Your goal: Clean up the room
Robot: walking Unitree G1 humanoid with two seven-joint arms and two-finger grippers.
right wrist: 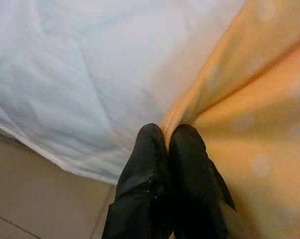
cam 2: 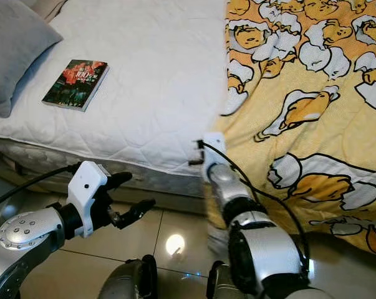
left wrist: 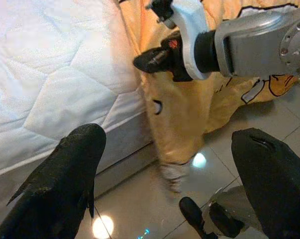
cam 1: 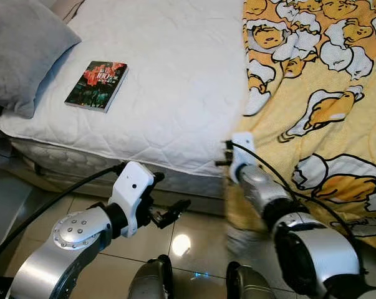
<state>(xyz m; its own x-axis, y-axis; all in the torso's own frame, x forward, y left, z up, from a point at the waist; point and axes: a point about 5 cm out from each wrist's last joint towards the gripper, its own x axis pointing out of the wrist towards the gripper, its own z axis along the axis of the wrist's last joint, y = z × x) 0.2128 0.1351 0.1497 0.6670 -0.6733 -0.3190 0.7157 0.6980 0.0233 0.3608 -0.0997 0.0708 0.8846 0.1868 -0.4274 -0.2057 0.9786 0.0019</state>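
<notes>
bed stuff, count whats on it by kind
Grey pillow: 1
Dark-covered paperback book: 1
Yellow cartoon-print blanket, its edge pinched by the right gripper: 1
Total: 3

Yellow blanket point(cam 1: 325, 93) w/ white-and-orange cartoon print, right. White quilted mattress point(cam 1: 169, 81), left. Grey pillow point(cam 1: 19, 50) far left. Book point(cam 1: 97, 85): dark cover, red patches. Beige glossy floor tiles point(cam 1: 194, 243), near.

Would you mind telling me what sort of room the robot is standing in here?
Most likely a bedroom: a bed with a white quilted mattress, a grey pillow and a yellow cartoon-print blanket.
</notes>
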